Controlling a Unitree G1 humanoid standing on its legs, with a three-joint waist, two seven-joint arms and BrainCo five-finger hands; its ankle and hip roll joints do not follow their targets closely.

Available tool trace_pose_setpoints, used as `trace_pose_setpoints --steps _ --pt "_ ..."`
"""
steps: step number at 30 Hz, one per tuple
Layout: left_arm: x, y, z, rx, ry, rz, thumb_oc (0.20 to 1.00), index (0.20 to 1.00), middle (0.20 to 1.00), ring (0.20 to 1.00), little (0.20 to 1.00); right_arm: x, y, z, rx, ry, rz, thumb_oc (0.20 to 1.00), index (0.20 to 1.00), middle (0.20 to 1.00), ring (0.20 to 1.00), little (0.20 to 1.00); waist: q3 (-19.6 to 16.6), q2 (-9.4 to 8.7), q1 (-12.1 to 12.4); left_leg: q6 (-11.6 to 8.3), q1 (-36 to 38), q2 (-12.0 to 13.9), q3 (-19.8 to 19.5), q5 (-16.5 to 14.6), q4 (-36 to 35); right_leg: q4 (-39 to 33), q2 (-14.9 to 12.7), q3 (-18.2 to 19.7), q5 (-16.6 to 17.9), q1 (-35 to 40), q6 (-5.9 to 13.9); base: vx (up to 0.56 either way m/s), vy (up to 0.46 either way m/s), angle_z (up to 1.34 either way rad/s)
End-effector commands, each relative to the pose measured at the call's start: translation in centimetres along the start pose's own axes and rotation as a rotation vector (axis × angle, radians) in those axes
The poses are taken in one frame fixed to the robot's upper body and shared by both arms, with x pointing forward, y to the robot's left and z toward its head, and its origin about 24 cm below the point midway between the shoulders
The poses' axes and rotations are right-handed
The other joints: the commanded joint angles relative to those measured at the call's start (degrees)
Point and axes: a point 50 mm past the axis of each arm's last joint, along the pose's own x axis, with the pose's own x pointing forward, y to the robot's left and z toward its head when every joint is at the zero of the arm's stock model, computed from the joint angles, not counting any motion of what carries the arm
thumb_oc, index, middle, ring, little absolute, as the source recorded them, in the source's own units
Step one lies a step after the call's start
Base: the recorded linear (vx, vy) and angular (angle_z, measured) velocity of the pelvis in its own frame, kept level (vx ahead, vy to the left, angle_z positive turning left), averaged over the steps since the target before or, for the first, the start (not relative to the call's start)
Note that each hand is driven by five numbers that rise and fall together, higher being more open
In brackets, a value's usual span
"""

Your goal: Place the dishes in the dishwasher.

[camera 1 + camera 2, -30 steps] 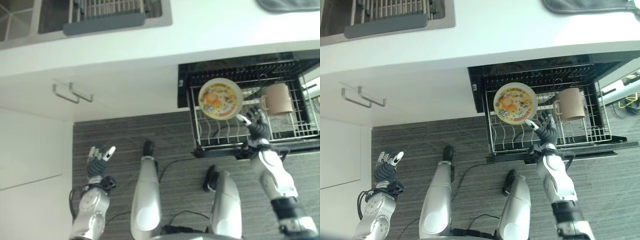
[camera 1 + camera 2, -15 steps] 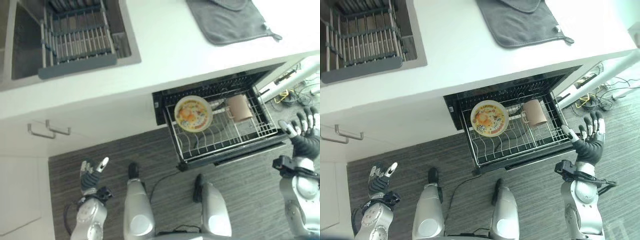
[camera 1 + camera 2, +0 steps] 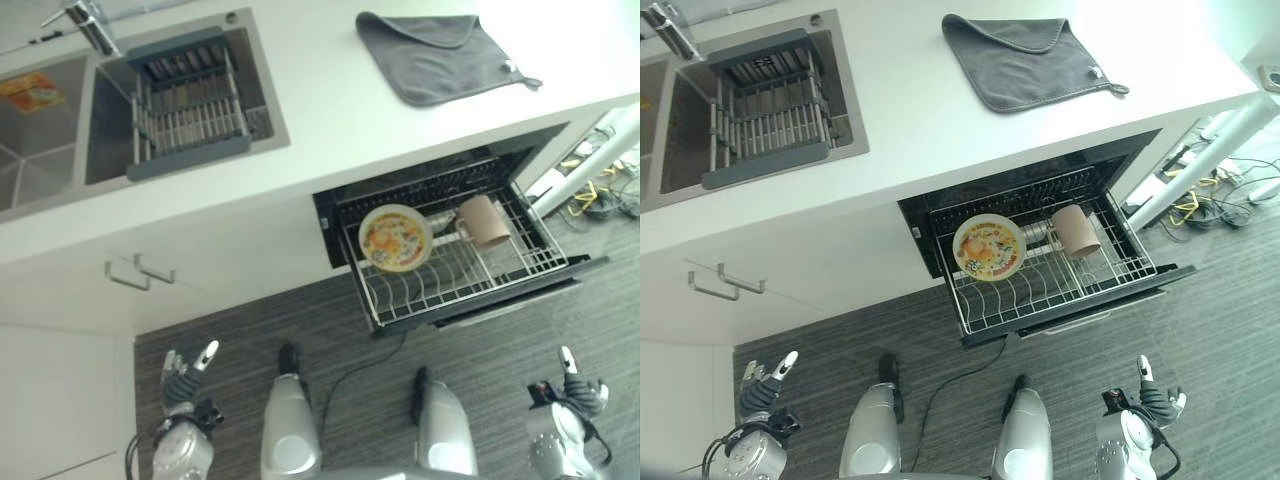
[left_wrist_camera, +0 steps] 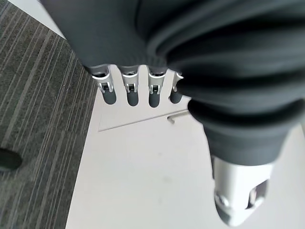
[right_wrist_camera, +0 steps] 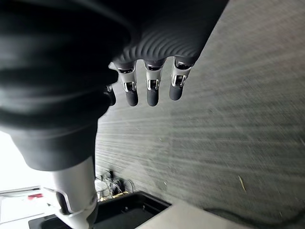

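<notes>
A plate with a yellow and orange pattern (image 3: 395, 237) lies face up in the pulled-out wire rack (image 3: 470, 285) of the open dishwasher. A beige mug (image 3: 484, 220) lies on its side in the same rack, just right of the plate. My right hand (image 3: 578, 390) hangs low over the floor, well in front of the rack's right corner, empty, with straight fingers (image 5: 150, 93). Over the floor below the cabinet doors, my left hand (image 3: 183, 375) is open and empty too, its fingers (image 4: 128, 91) relaxed.
Above the dishwasher runs the white counter (image 3: 320, 120), with a grey cloth (image 3: 440, 55) on it. A sink (image 3: 265, 115) at the left holds a grey drying rack (image 3: 190, 105). Two cabinet handles (image 3: 140, 272) stick out below it. Cables (image 3: 590, 195) lie right of the dishwasher.
My right hand has drawn back from the rack by the plate and dropped to the lower right. The view has pulled back and shifted. Plate and mug remain in the rack.
</notes>
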Motion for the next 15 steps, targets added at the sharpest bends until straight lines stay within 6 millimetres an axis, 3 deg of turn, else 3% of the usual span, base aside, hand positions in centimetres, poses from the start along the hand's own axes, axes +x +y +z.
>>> trace_pose_setpoints --steps 1,2,5,11,15 --pt "1.1 0.4 3.0 0.008 -0.126 -0.010 1.000 1.000 1.000 1.000 1.000 0.2 0.3 0.9 0.215 0.048 0.012 1.000 1.000 1.000 1.000 1.000 1.77 -0.39 0.99 0.76 -0.39 -0.46 -2.92 -1.58 6.92 -3.62 -1.28 -3.24 5.56 3.07 -1.90 -0.04 0.024 0.07" --pt "1.2 0.2 3.0 0.007 -0.123 -0.011 1.000 1.000 1.000 1.000 1.000 0.4 0.5 0.4 0.262 0.095 0.002 0.200 0.200 0.200 0.200 0.200 1.72 0.04 1.34 0.70 -0.69 -0.78 -3.11 -1.45 6.77 -3.39 -1.55 -3.41 5.58 2.66 -1.94 -0.05 0.031 0.06" --pt "1.2 -0.2 2.6 0.005 -0.114 -0.014 1.000 1.000 1.000 1.000 1.000 0.6 1.0 -0.6 0.355 0.189 -0.027 0.200 0.200 0.200 0.200 0.200 1.70 0.80 1.76 0.78 -1.28 -1.38 -3.53 -1.39 6.71 -2.53 -2.00 -3.36 5.59 1.60 -2.02 -0.04 0.044 0.11" --pt "1.1 -0.9 1.8 0.017 -0.091 -0.040 1.000 1.000 1.000 1.000 1.000 0.1 0.8 -5.1 0.685 0.563 -0.034 0.200 0.200 0.200 0.200 0.200 0.93 1.57 2.58 1.04 -1.16 -2.01 -3.80 -1.22 6.24 -1.25 -2.45 -3.32 5.32 0.71 -2.09 -0.01 0.030 0.10" --pt "1.0 -1.3 1.4 0.030 -0.070 -0.063 1.000 1.000 1.000 1.000 1.000 -0.1 1.7 -5.8 0.818 0.699 0.002 0.200 0.200 0.200 0.200 0.200 0.54 1.96 3.09 1.13 -1.10 -2.16 -4.02 -1.21 6.15 -0.92 -2.48 -3.28 5.27 0.43 -2.10 -0.01 0.006 0.07"
